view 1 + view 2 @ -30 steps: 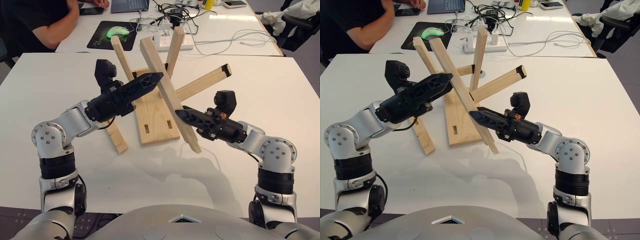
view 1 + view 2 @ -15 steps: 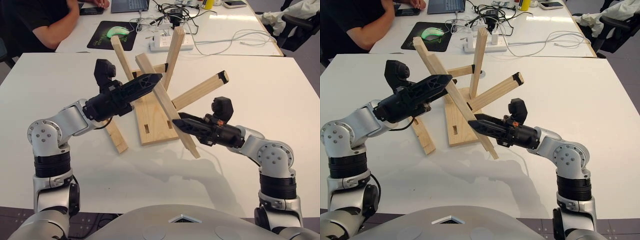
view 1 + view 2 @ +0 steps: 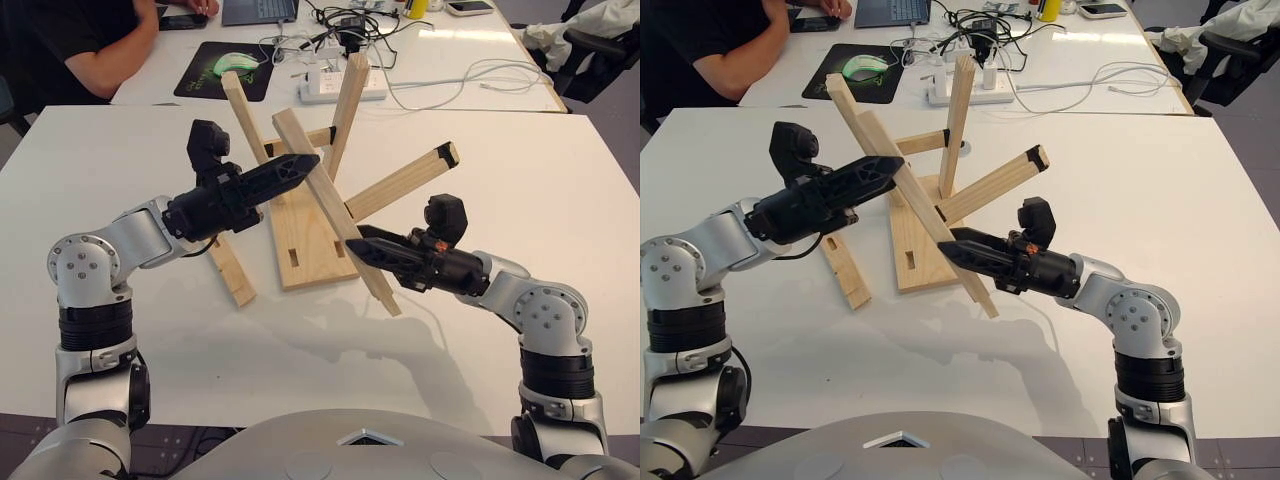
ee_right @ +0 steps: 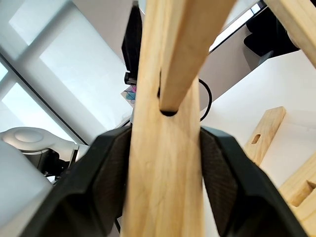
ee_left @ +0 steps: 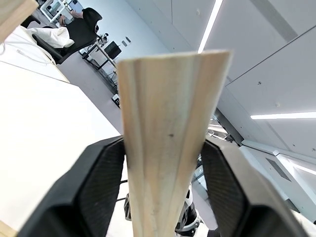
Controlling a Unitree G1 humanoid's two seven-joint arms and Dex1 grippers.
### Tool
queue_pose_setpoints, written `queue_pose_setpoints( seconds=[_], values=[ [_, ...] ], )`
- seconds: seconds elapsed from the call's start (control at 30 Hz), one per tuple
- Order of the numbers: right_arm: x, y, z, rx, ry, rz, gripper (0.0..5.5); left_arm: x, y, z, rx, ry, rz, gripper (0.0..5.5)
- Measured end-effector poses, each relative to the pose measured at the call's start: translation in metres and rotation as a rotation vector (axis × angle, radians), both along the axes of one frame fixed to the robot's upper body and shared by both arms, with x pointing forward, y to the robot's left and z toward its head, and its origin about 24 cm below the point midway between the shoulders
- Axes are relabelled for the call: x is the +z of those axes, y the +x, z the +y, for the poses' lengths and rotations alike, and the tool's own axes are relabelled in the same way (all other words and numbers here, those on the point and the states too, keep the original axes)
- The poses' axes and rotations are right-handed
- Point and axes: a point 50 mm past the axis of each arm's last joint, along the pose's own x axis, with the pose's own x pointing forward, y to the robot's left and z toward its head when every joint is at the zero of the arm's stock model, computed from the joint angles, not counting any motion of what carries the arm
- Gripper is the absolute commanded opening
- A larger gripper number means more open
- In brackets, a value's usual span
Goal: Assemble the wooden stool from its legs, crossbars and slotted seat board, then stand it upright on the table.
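While the slanted leg is held in the air above the seat board at mid-table, you are clamping it with the left gripper far up and the right gripper near its foot, apparently to steady both ends for fitting.

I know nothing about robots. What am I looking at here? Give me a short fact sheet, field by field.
Left tool: shut on the slanted leg, near its upper end
Right tool: shut on the same leg, lower down
Seat board: lying flat on the white table
Other legs: jutting up and outward above the board
Progress: partly assembled, not yet stood upright
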Motion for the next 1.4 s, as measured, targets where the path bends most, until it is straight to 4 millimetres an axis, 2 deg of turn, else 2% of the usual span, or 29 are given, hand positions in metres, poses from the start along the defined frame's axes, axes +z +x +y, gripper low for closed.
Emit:
queue_pose_setpoints(
  seconds=[0.4, 0.43, 0.47, 0.7, 0.87, 1.07, 1.2, 1.4],
  values=[
    [-0.003, 0.001, 0.001, -0.001, -0.034, -0.006, 2.12, -0.002, 0.002, 0.000, 0.011, 0.035, -0.058, 2.10],
    [-0.003, 0.001, 0.001, -0.002, -0.035, -0.008, 2.49, -0.002, 0.002, 0.000, 0.014, 0.037, -0.064, 2.10],
    [-0.003, 0.002, 0.001, -0.002, -0.036, -0.010, 2.50, -0.002, 0.002, 0.000, 0.015, 0.037, -0.068, 2.10],
    [-0.005, 0.009, -0.001, -0.038, -0.071, -0.024, 3.58, -0.001, 0.005, 0.006, 0.095, 0.030, -0.105, 2.10],
    [-0.015, 0.011, -0.008, -0.051, -0.167, -0.029, 3.65, 0.004, 0.005, 0.012, 0.133, 0.040, -0.150, 2.10],
    [-0.047, 0.011, -0.037, -0.129, -0.282, 0.043, 3.65, 0.021, 0.004, 0.028, 0.148, 0.211, -0.287, 2.10],
    [-0.064, 0.011, -0.056, -0.189, -0.331, 0.102, 3.65, 0.027, -0.001, 0.029, 0.084, 0.392, -0.420, 2.09],
    [-0.068, 0.016, -0.066, -0.226, -0.341, 0.110, 3.65, 0.029, -0.002, 0.038, 0.083, 0.568, -0.567, 2.08]
  ],
)
